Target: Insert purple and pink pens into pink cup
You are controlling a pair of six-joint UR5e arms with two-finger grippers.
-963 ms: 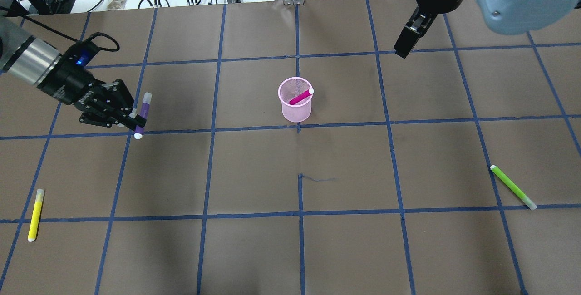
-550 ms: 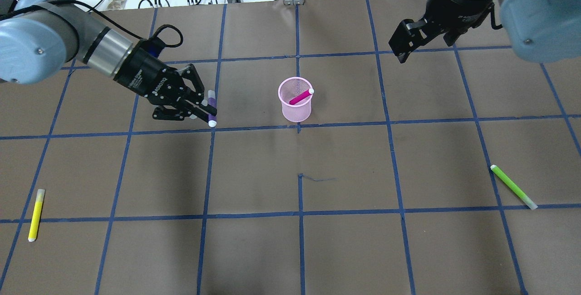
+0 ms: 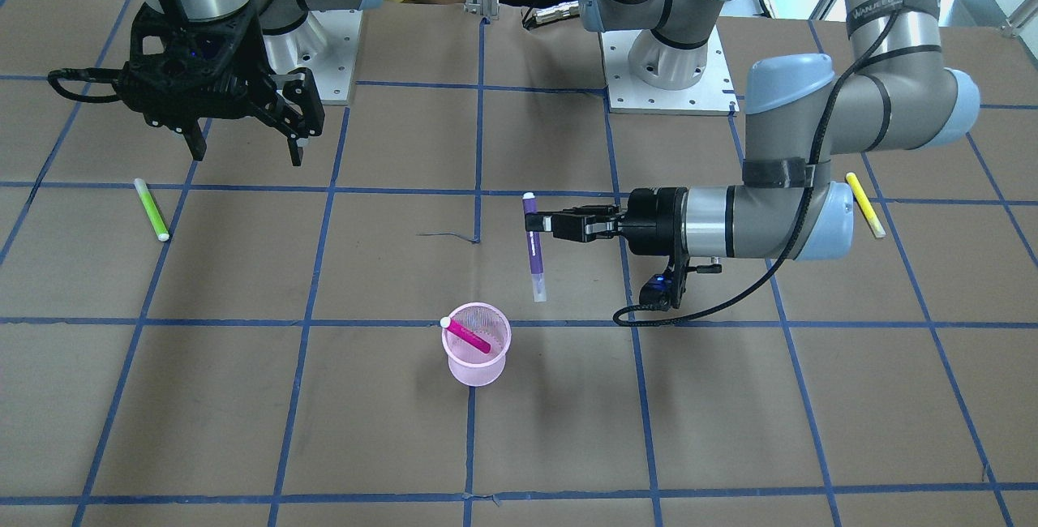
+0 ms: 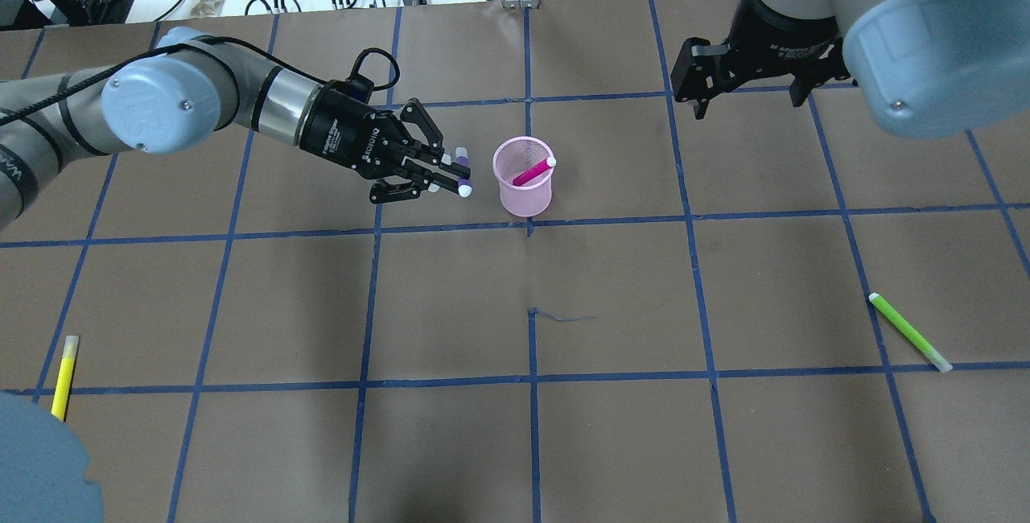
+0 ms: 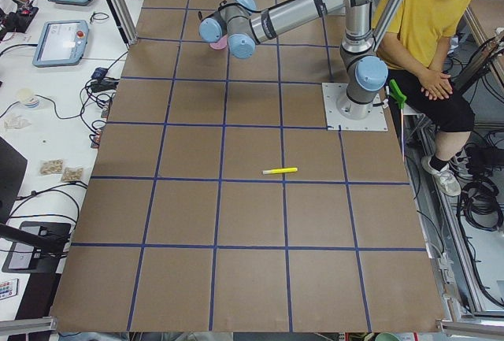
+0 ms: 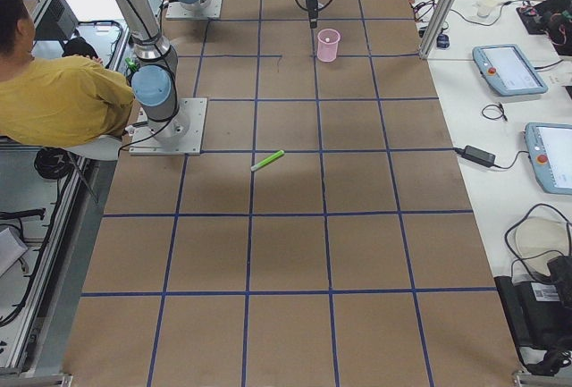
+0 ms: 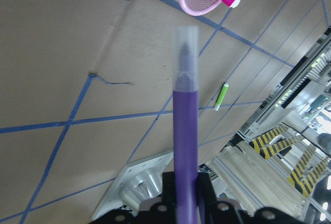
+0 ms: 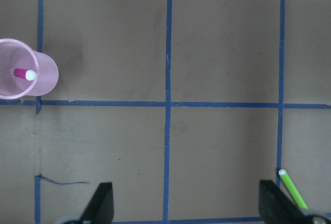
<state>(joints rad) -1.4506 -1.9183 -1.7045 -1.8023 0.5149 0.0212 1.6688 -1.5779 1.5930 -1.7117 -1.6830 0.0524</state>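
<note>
The table (image 4: 611, 426) is the broadest thing here: a flat top under matte brown paper, ruled into squares by blue tape. Two arms of smooth grey tube with pale blue joint caps reach over it. The right gripper (image 3: 247, 156), black and angular, hangs well apart from the cup, its jaws spread wide with nothing between them. The left gripper (image 4: 451, 173), also black, is clamped on the purple pen (image 3: 534, 255).

The pink cup (image 4: 527, 197) is a round mesh holder, see-through and slightly tapered, standing upright near the table's middle. The pink pen (image 4: 531, 174) leans inside it, its white end resting at the rim.

The purple pen is a slim straight cylinder with a glossy violet barrel, a clear cap and a white end plug. It is held roughly upright above the table, cap end down, just beside the cup on the robot's left and not touching it.

A green pen (image 4: 909, 331) and a yellow pen (image 4: 63, 378) lie flat on the paper, far out on opposite sides.
</note>
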